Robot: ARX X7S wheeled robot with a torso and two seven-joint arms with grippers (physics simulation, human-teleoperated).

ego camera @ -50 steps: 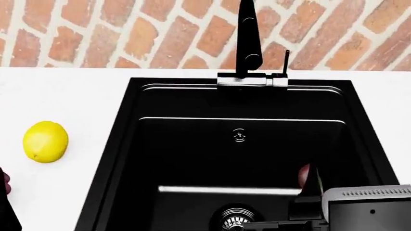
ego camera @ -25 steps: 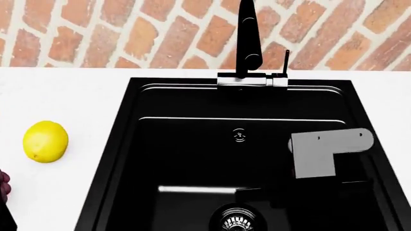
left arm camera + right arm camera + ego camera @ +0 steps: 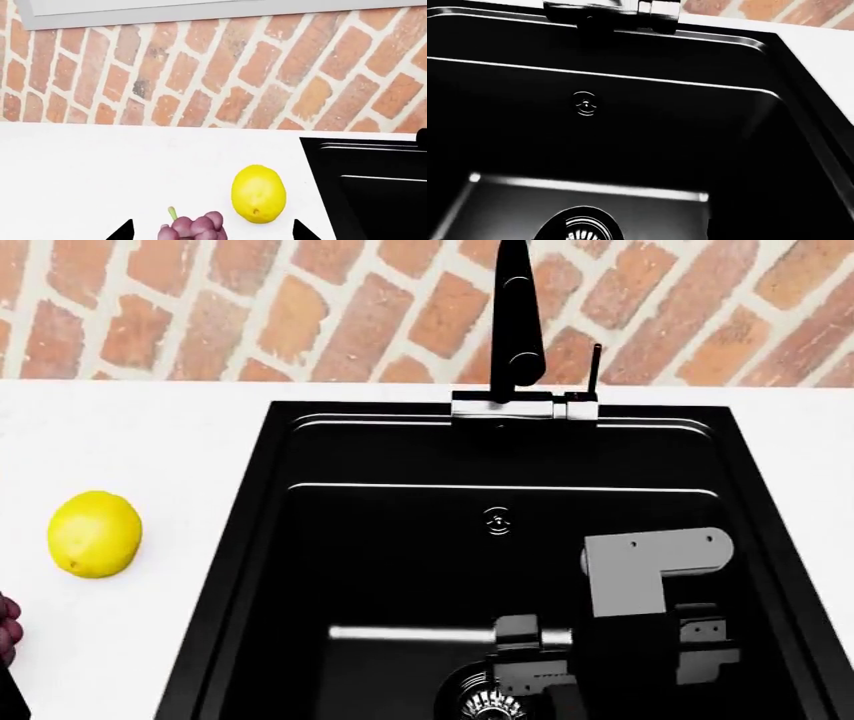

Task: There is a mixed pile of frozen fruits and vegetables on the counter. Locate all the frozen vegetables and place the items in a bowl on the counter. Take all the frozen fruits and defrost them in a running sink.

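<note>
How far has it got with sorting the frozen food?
Little looks finished. The lemon and the grapes lie on the counter, beside the sink, whose basin shows no fruit. No water shows at the tap. The right arm hangs inside the sink; its jaws are hidden. The left jaws frame the grapes. No bowl shows.

The sink (image 3: 387,540) is matt black with faint sheen along its ledges, and its drain (image 3: 584,230) and overflow hole (image 3: 498,523) look like ribbed, shiny metal; the tap (image 3: 517,320) is glossy black on a brushed metal base. The desk (image 3: 134,440) is smooth, plain white, the wall (image 3: 220,75) rough reddish brick with pale mortar. The lemon (image 3: 259,193) has a smooth, bright yellow skin, and the grapes (image 3: 193,227) look smooth and dull purple-red.
</note>
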